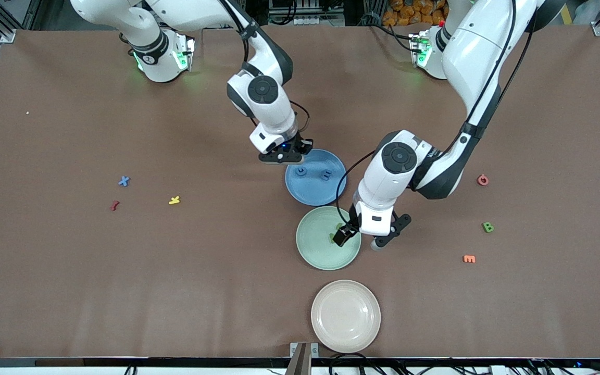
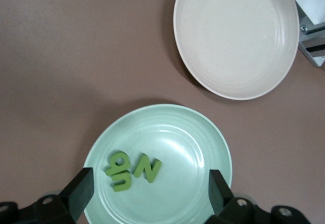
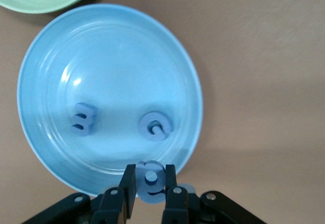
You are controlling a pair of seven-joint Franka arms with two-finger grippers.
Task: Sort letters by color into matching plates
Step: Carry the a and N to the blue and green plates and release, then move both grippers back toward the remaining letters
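Over the mint green plate [image 2: 203,132], the left end effector [image 2: 150,193] hangs with fingers spread wide and empty; three green letters [image 2: 133,169] lie flat in the plate directly below it. The right end effector [image 3: 150,183] pinches a blue letter [image 3: 151,181] tight over the blue plate's [image 3: 45,148] rim, the well just ahead of its fingertips, two blue letters [image 3: 119,123] already inside. The letters look like matte, thick-cut foam; the plates are smooth and ringed. A blue X [image 1: 123,180] lies well off toward the right arm's end of the brown worktop [image 1: 71,286], a green B [image 1: 487,227] toward the left arm's, so each arm sits nearer its own colour. The cream plate [image 1: 346,344] is unused.
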